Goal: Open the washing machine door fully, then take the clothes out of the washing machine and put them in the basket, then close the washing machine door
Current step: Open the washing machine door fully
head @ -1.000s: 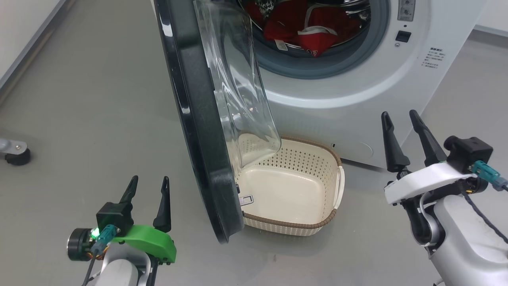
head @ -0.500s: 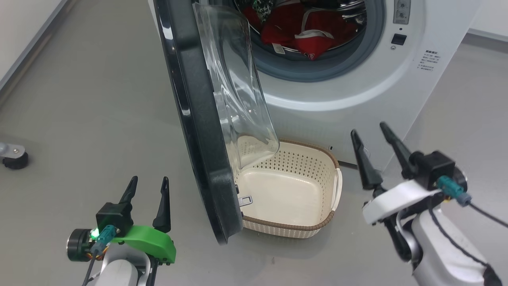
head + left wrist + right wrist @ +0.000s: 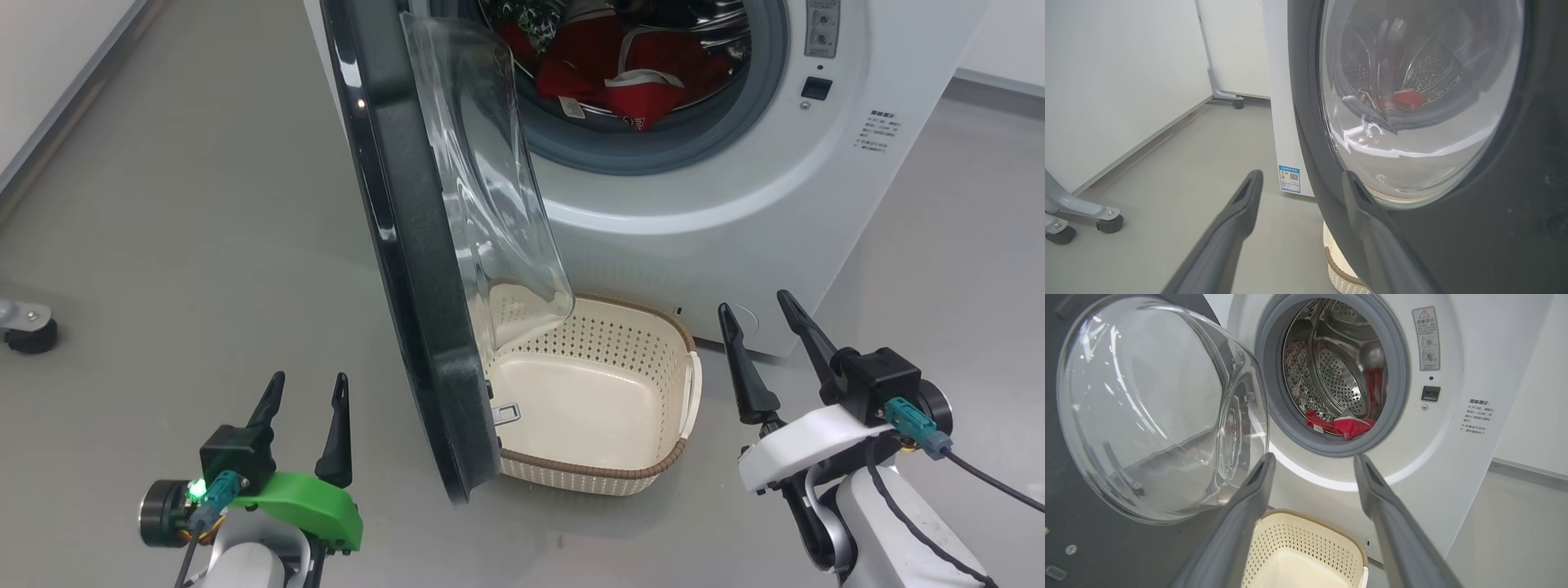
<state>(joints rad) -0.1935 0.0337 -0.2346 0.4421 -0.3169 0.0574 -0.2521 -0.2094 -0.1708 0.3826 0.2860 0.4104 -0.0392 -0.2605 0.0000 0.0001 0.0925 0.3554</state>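
I see grey floor, white wall upper left | caster at left edge | washing machine door mid-frame hides basket left side | left gripper, right gripper both spread, empty

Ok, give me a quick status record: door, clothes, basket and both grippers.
door: washing machine door swung out from the washing machine, its lower edge over the basket's left side
clothes: red clothes in the drum
basket: basket on the floor before the machine, nothing in it
left gripper: left gripper open, holding nothing, left of the door
right gripper: right gripper open, holding nothing, right of the basket
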